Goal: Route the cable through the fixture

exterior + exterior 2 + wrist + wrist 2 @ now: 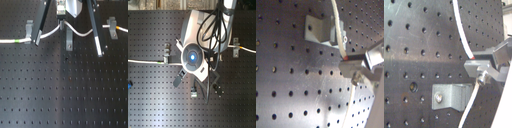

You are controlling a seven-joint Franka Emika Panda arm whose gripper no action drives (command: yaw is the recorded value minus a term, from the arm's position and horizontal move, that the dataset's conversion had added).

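The white cable (50,32) runs from the first exterior view's left, with its green band (20,40), past the leaning clip, and rises to my gripper (62,21). It then sags rightward to the T-topped clip, near its yellow-orange band (117,29). The upright grey fixture (68,37) stands just below the gripper. In both wrist views the gripper (348,60) (476,65) is shut on the cable (336,25) (461,30), right beside the fixture (321,30) (451,97). I cannot tell if the cable sits in its slot. In the second exterior view the hand hides the gripper.
The leaning grey clip (32,31) stands at the first exterior view's left and the T-topped clip (111,24) at its right. Two black struts (96,35) hang from the hand on either side of the fixture. The black perforated board (65,95) lies underneath.
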